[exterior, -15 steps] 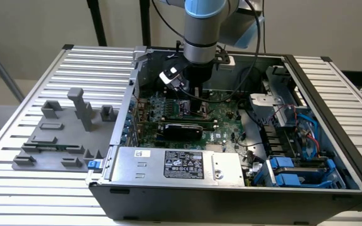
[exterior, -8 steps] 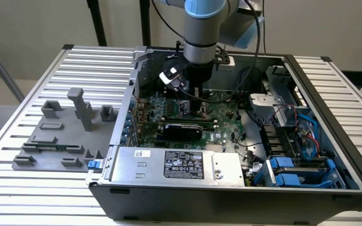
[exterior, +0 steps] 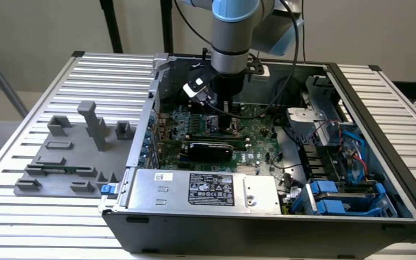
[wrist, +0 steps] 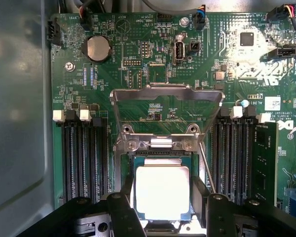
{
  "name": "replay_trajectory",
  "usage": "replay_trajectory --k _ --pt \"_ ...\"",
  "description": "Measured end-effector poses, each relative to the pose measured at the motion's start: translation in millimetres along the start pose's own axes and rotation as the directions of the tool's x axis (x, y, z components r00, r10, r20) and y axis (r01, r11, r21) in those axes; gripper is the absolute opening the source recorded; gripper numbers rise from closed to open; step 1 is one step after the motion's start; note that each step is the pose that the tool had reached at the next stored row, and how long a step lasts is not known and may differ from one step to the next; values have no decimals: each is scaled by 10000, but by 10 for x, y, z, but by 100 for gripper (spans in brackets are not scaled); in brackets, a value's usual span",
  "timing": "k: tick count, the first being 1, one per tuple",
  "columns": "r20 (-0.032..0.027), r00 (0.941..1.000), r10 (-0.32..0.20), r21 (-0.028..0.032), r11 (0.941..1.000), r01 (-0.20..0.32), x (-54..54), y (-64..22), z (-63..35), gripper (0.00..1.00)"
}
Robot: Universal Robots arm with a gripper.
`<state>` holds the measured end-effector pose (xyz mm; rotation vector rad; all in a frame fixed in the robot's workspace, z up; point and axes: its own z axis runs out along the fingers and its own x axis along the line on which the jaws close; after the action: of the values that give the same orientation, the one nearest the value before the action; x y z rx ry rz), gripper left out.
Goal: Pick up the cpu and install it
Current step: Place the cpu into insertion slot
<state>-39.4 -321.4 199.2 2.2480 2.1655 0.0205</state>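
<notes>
Arm: the grey robot arm with a blue joint (exterior: pixel 231 32) reaches straight down into the open black computer case (exterior: pixel 266 230), which lies on a ribbed aluminium table (exterior: pixel 41 233).
Gripper: the black two-fingered gripper (exterior: pixel 226 125) is low over the green motherboard (wrist: pixel 138 64), right at the processor socket.
Fingers: from the wrist view, the two black fingers (wrist: pixel 122 210) stand well apart, one against each of two opposite edges of the chip. As far as I can see they are clamped on it.
Cpu: the cpu (wrist: pixel 162 190), a small flat square chip with a silvery-white metal top, lies level between the fingers, inside the outline of the dark square socket frame (wrist: pixel 138 155). I cannot tell whether it is fully seated.
Load plate: the bare metal retaining frame (wrist: pixel 167 94) is swung open, lying back over the board beside the socket.
Around the socket: black memory slots (wrist: pixel 84 158) on both sides, with one dark memory stick (wrist: pixel 265 163) fitted. A round silver coin battery (wrist: pixel 97 48) sits near the board's edge.
Case: a silver power supply box (exterior: pixel 201 189) runs along the near wall, with blue plastic drive carriers (exterior: pixel 342 197) on the exterior view's right.
Table: grey plastic fixture blocks (exterior: pixel 71 157) stand beside the case, on the exterior view's left.
</notes>
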Motion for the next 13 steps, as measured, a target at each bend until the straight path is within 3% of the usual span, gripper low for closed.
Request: replay_trajectory --k 13 --pt "0 10000 -1 0 10000 1 15 -5 21 55"
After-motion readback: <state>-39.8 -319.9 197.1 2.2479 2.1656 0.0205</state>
